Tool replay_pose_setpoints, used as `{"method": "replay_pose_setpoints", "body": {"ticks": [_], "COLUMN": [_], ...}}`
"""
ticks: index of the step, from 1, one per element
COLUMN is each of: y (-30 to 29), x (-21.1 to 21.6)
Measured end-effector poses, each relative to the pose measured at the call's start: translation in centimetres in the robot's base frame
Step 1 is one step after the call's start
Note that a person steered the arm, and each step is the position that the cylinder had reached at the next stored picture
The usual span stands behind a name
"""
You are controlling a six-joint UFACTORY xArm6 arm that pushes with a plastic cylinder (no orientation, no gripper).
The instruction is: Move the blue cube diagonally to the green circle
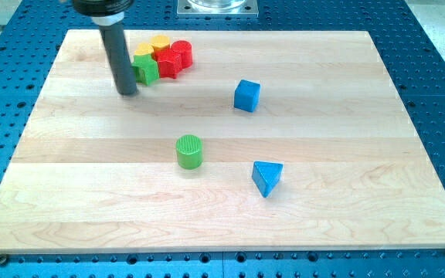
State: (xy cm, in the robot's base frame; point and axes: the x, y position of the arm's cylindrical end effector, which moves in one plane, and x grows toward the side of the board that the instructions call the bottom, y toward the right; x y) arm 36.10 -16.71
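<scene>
The blue cube sits on the wooden board a little right of centre, toward the view's top. The green circle, a short green cylinder, stands near the board's middle, down and to the left of the cube. My tip rests on the board at the upper left, far left of the blue cube and well above and left of the green circle. It stands right beside a green block.
A cluster sits at the upper left: the green block, a yellow block, a red block and a red cylinder. A blue triangular block lies right of the green circle. The wooden board lies on a blue perforated table.
</scene>
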Motion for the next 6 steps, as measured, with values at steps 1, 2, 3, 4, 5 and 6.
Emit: {"method": "replay_pose_setpoints", "body": {"ticks": [1, 2, 3, 4, 5, 6], "y": [5.1, 20.2, 29.8, 29.1, 33.9, 40.1], "x": [2.2, -0.3, -1.5, 1.1, 3.3, 2.4]}}
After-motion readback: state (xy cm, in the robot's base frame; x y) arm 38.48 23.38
